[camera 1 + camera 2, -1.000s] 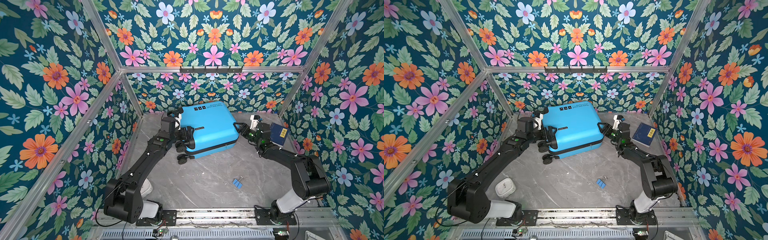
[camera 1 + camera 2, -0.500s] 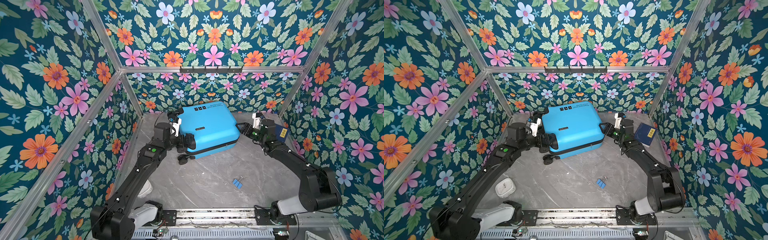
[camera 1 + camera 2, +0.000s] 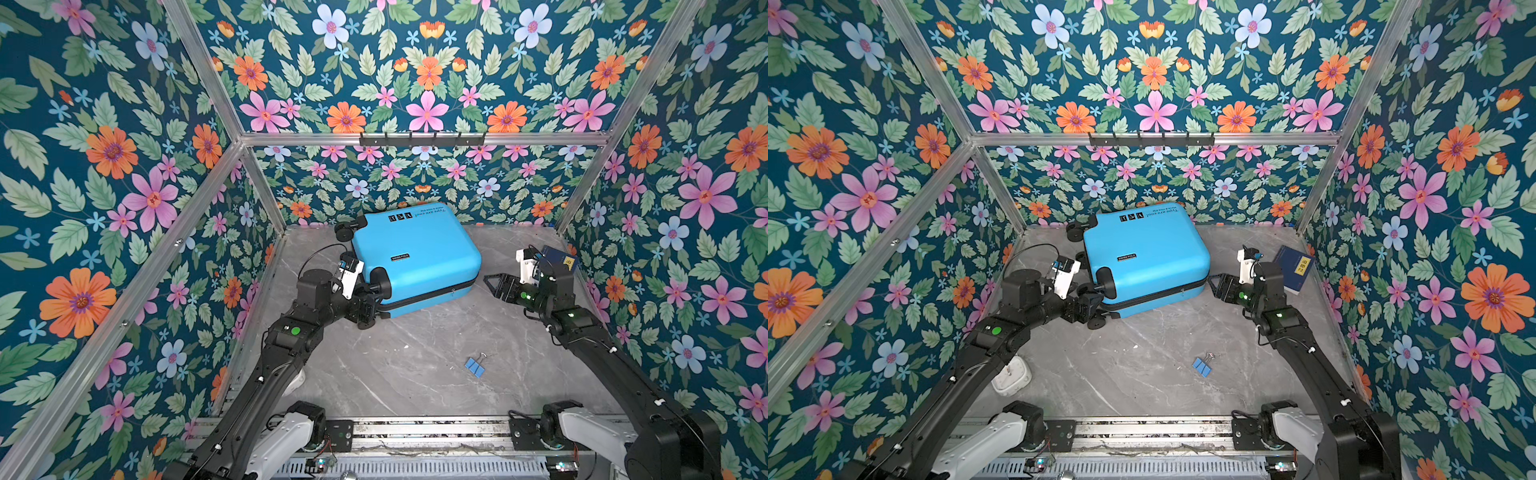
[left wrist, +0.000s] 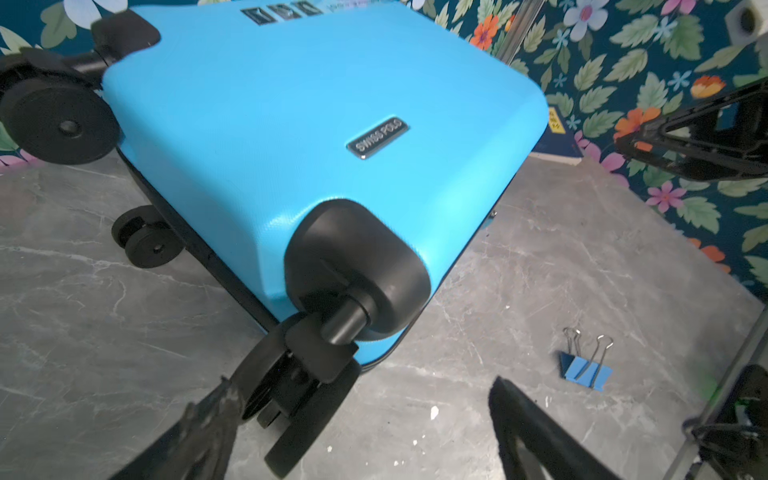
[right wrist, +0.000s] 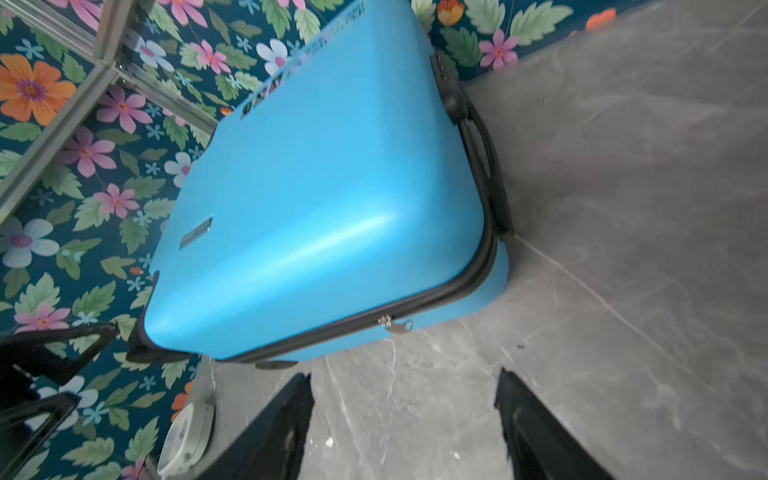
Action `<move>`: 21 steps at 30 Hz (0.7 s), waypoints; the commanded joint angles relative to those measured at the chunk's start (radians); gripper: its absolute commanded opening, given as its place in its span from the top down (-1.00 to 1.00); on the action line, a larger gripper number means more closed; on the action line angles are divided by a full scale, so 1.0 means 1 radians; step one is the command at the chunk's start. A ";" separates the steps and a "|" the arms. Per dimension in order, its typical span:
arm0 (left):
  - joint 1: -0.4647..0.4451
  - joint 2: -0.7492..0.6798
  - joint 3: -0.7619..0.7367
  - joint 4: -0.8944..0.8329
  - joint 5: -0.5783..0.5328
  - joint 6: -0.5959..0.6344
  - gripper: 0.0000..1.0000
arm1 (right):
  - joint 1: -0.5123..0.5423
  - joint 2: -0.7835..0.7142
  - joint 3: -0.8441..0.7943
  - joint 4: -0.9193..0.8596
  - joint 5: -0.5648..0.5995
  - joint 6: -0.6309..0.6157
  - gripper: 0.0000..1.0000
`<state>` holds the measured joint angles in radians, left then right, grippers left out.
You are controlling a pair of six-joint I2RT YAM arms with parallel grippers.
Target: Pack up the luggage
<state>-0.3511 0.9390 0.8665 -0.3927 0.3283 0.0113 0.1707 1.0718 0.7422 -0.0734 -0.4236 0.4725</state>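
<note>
Sky-blue luggage [image 3: 415,253] zipped, interior unseen

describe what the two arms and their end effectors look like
Both the left arm and right arm are matte black jointed links on white base segments, each with small green indicator lights. A white camera block sits at each wrist; a thin black cable loops by the left one. The left end effector and right end effector have black, tapering fingers with triangular cut-outs.
</note>
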 commanded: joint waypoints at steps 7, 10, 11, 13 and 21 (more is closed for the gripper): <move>0.008 0.034 -0.027 -0.025 -0.059 0.137 -0.81 | 0.049 0.046 -0.049 -0.011 -0.030 0.034 -0.37; 0.007 0.036 -0.058 0.035 -0.031 0.180 -0.77 | 0.049 0.079 -0.044 0.030 -0.038 0.056 -0.36; 0.007 0.037 -0.073 0.063 -0.022 0.195 -0.77 | 0.049 0.091 -0.040 0.039 -0.040 0.062 -0.36; 0.006 0.050 -0.096 0.111 -0.018 0.222 -0.77 | 0.049 0.110 -0.029 0.043 -0.042 0.067 -0.35; 0.007 0.214 0.004 0.041 -0.075 0.312 -0.66 | 0.049 0.134 -0.006 0.021 -0.059 0.045 -0.34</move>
<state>-0.3435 1.1339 0.8505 -0.3515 0.2665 0.2707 0.2188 1.2034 0.7288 -0.0593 -0.4713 0.5243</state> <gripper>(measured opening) 0.825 0.672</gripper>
